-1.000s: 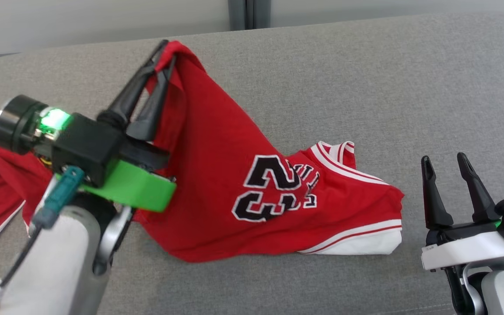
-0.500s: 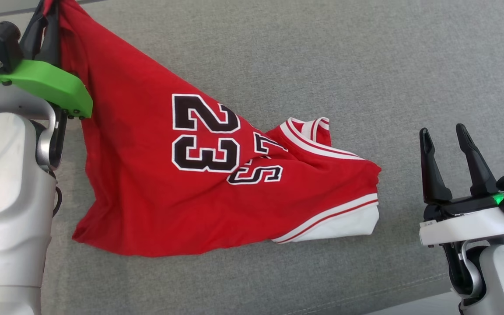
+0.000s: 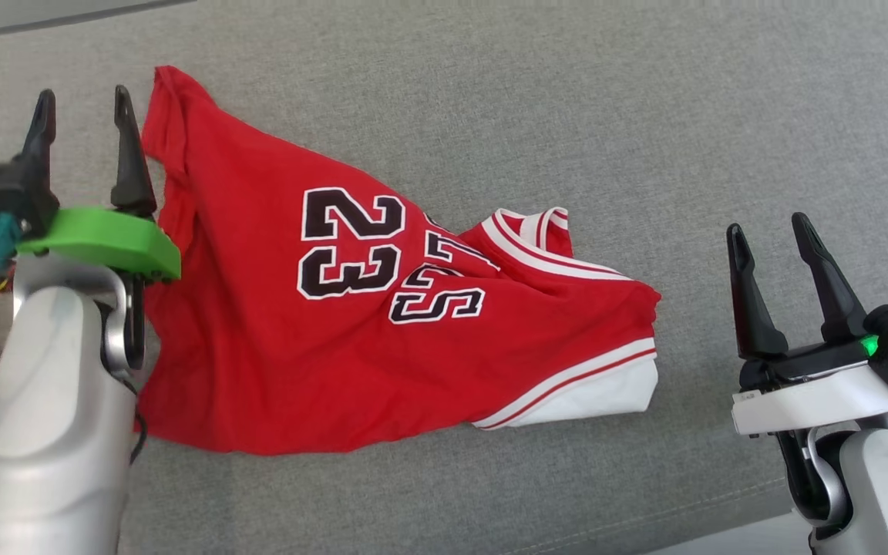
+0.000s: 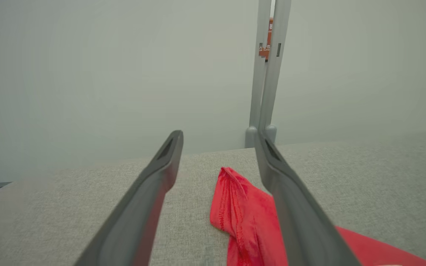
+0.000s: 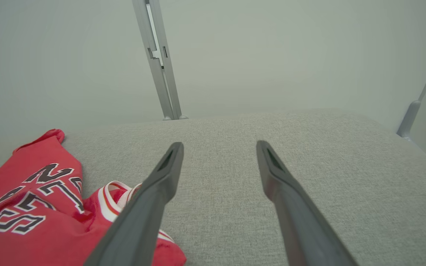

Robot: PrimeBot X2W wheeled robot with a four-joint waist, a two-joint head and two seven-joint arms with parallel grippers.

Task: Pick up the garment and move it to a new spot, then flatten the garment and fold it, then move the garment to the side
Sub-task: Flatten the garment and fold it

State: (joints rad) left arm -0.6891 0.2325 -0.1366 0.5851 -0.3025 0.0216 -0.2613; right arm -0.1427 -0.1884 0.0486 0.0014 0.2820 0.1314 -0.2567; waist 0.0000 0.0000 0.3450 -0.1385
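With left gripper (image 3: pixel 82 94) and right gripper (image 3: pixel 766 223) fingers spread and empty, the rumpled red basketball jersey (image 3: pixel 259 347) may fold crooked where its collar side lies bunched.

Releasing the garment (image 3: pixel 259 347) from the left gripper (image 3: pixel 83 92), jaws parting wide just beside the garment's top corner. Letting that once-lifted corner settle flat onto the grey cushion (image 3: pixel 567 116), no longer pinched.

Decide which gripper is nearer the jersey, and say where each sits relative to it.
Left. The left gripper stands open beside the far corner of the jersey; the right gripper sits apart, off its white-trimmed end.
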